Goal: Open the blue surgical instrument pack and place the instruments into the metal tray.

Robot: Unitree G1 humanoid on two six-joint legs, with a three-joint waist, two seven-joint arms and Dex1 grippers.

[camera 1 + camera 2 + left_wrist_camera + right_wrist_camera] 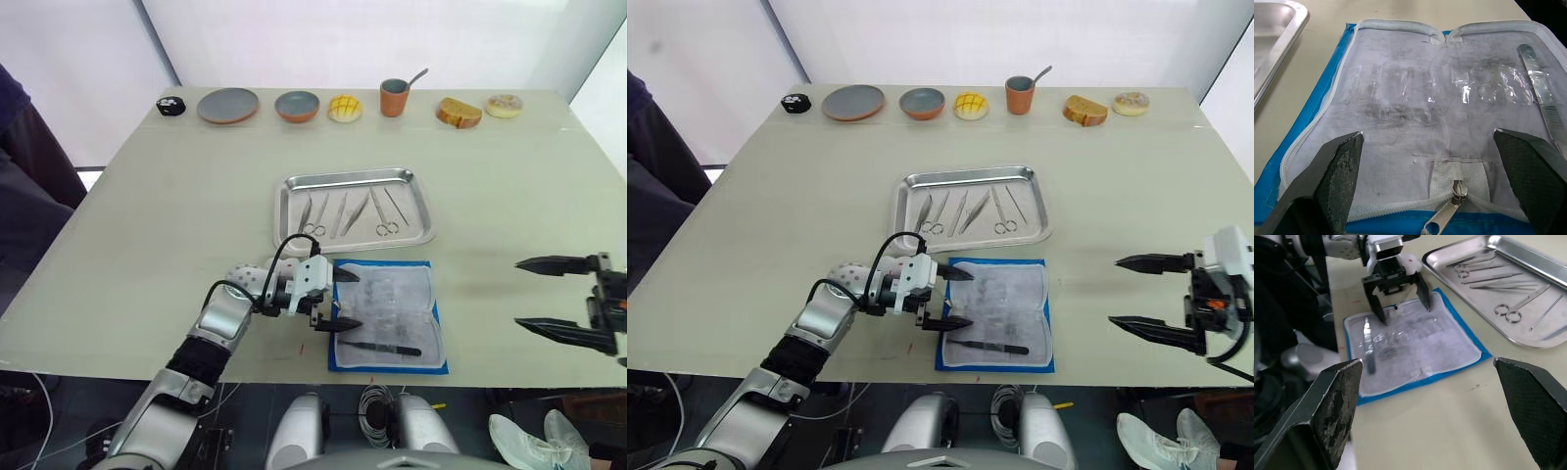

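Our left tool (338,302) hangs over the near left edge of the opened blue surgical instrument pack (388,315), fingers spread apart and empty, straddling the zipper pull (1445,215). One dark-handled instrument (382,348), perhaps a scalpel, lies on the pack's clear inner sheet, beside the tool. Just behind the pack, the metal tray (354,209) already holds the other instruments (348,213). We judge this the last pickup: shift toward that piece, close on its handle, carry it to the tray. Our right tool (558,297) moves wide open, well apart, over the bench (176,196).
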